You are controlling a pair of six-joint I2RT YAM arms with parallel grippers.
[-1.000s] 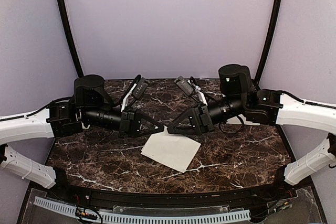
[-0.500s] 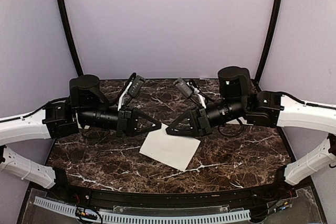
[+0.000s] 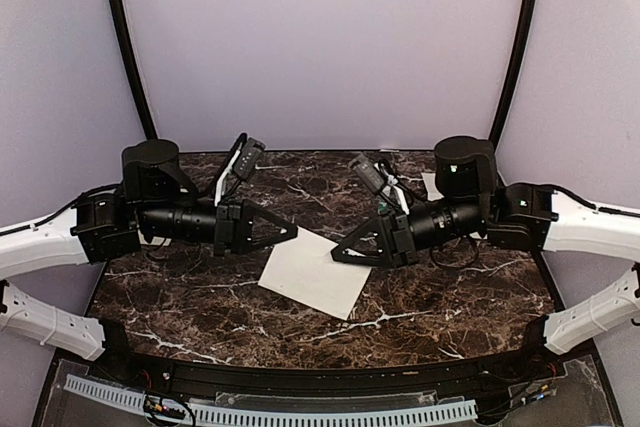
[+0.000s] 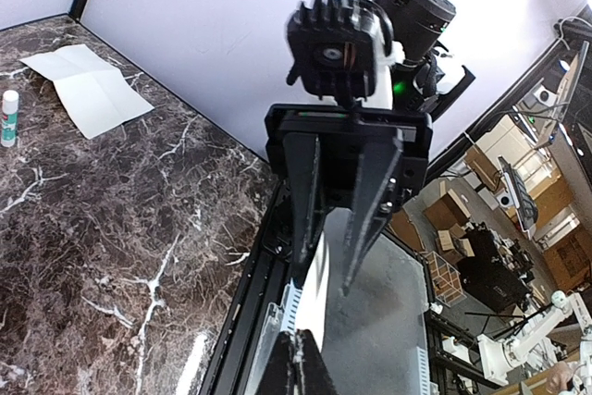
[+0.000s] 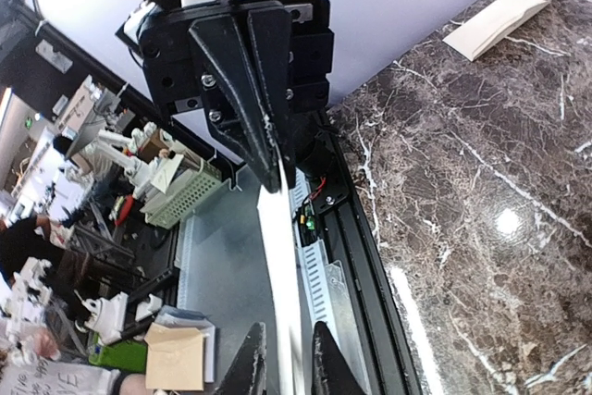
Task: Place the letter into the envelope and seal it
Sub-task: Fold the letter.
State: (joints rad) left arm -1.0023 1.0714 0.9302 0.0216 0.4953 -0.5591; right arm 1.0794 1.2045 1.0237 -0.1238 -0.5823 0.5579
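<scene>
Obs.: the letter (image 3: 310, 277), as I take the plain cream sheet to be, is held level off the tabletop (image 3: 460, 297) between my two arms. Both wrist views catch it edge-on.
Left jaws: pressed together on its far corner.
Right jaws: a narrow gap, with the sheet's right-hand edge running through it. I can see no firm bite.
The envelope (image 5: 495, 23) lies flat at the far left, well apart. A second, creased sheet (image 4: 88, 90) lies at the far right beside a glue stick (image 4: 9, 117).

Step, as I judge it: secure a two-point hold on the letter.

Method:
- Close the right jaws fully on the edge before any travel.
- Match height on both sides so the paper lies flat.
- Fix the spacing between the arms. Pulled apart, it tears at the left corner; crowded, it buckles.
- Move slowly, since thin paper flutters.

Risk: the sheet looks wider than the envelope, so it probably needs a fold first.
</scene>
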